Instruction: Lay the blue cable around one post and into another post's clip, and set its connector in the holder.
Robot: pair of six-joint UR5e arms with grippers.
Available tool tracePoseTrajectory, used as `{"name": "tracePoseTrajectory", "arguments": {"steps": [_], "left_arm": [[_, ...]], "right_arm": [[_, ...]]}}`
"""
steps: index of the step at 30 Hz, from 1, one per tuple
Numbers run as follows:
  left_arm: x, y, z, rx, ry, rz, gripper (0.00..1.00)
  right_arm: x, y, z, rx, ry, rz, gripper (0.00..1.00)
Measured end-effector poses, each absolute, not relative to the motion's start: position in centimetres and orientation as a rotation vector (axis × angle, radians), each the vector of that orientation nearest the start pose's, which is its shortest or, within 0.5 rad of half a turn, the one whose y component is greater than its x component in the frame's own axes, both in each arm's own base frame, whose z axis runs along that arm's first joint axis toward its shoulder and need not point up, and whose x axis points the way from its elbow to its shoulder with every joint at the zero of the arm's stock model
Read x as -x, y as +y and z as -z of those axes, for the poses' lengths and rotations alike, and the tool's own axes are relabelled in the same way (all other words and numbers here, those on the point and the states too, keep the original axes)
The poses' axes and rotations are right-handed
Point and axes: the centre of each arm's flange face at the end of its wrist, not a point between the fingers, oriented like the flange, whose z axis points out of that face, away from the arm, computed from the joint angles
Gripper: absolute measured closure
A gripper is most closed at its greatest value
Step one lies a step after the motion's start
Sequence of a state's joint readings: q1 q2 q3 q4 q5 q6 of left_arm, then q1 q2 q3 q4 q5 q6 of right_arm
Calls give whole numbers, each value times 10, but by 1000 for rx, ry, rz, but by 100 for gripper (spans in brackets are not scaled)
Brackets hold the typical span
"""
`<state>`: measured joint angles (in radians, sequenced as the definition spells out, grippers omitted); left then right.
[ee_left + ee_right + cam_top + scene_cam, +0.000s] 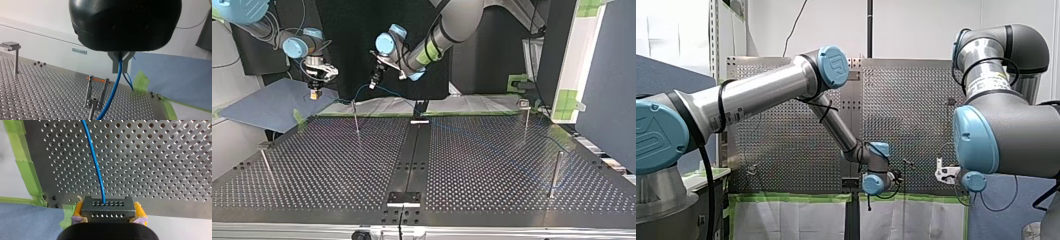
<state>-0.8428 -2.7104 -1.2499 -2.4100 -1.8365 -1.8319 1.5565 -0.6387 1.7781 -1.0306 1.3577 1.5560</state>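
Blue cable (96,162) leaves the face of the connector (108,206) and curves away over the perforated table (162,157). The connector, a dark block with rows of small holes, sits gripped in my right gripper (109,212), with a yellow pad (78,208) pressed to each side of it. That gripper hangs over the table's corner, where green tape (25,167) lines the edge beside a blue sheet (25,220).

Over to the left wrist view: my left gripper (120,65) is narrowed right down, its metal fingers (115,66) pinching the cable between their tips. From the pinch the cable drops toward the table and passes just beside a forked clip (88,92) on a thin post. Whether it touches the clip I cannot tell. A second stretch of cable shows behind the fingers, heading down toward the taped edge. Well off to the side stands a flat-topped post (16,58).

In the top view both arms work along the far edge. My right gripper hangs above the blue sheet at the far left corner — my left gripper is just toward the middle from it, above a thin post near that edge. A black strip (412,160) runs down the table's middle, and two more posts stand at this view's right.
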Motion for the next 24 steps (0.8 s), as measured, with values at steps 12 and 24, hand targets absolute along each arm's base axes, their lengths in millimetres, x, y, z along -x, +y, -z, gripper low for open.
{"name": "tracePoseTrajectory", "arguments": {"steps": [12,24], "left_arm": [[-417,-649,33,-264,1619,678,100],[-428,-651,25,-245,1602,694,100]], "right_arm": [[-132,-601,48,-1419,-1188,-1283,100],[-136,-605,45,-1431,-1156,-1287,100]]}}
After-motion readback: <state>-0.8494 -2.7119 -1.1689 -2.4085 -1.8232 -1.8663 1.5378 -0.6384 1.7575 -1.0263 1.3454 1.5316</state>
